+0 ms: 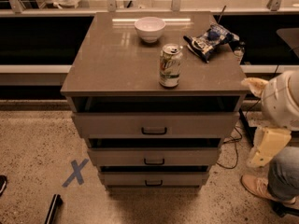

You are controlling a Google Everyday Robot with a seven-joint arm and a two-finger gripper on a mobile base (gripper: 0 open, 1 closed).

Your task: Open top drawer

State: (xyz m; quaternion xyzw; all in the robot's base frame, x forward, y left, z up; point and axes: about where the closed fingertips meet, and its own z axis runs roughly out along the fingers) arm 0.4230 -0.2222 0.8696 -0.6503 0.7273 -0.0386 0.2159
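The table (pixel 117 64) is a grey-beige unit with a flat top and three drawers below it, standing on a speckled floor (pixel 32 143).

The top drawer (pixel 117 124) sits directly under the top. Its front is the tallest and widest of the three. A dark gap shows between the upper edge of this front and the underside of the top. A small dark bar handle (pixel 154 131) is fixed at the centre of the front.

The middle drawer (pixel 117 157) and the bottom drawer (pixel 126 177) lie below it, each narrower than the one above, each with a similar handle.

The white robot arm (pixel 280 101) enters at the right edge, beside the table's right corner. The hand (pixel 265 147) hangs below it, pointing downward, just above the height of the table top, to the right of the table and well apart from the top drawer's handle. The hand is released.

A person's leg (pixel 282 171) in jeans and a tan shoe (pixel 257 186) appear at the lower right.

On the table:
- a crumpled blue bag (pixel 210 40), rear right
- an upright can (pixel 169 65), near the front edge
- a white bowl (pixel 149 29), at the rear centre

A blue tape cross (pixel 75 172) marks the floor to the left of the table
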